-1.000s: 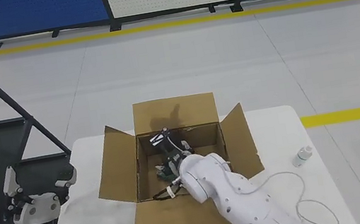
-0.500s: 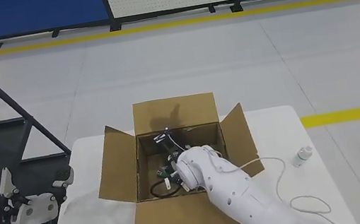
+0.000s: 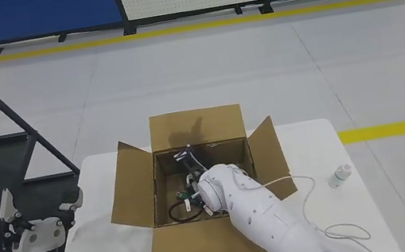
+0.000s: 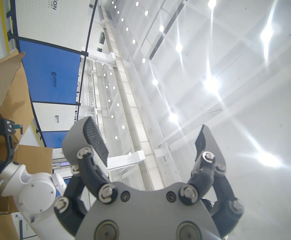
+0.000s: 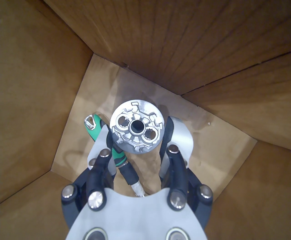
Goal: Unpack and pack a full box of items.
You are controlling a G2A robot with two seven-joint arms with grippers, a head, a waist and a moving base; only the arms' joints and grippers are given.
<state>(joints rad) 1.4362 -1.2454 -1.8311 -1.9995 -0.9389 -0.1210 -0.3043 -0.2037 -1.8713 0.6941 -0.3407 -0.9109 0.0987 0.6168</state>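
Inside box [image 3: 195, 127], we're seeing R gripper [image 5: 139, 131] closing on metal disc's rim, face up; green-handled tool [image 5: 118, 156] lying beside disc. L gripper [image 4: 147, 134] sitting spread, outside box.

The right end effector [image 5: 137, 132] and metal disc [image 5: 134, 142] hide part of the green-handled tool [image 5: 97, 122].

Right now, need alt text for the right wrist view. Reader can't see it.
The right pincer is closing on a round silver metal part from its sides, deep inside a cardboard box. A green-handled tool lies on the box floor beside the part, partly hidden by the pincer.
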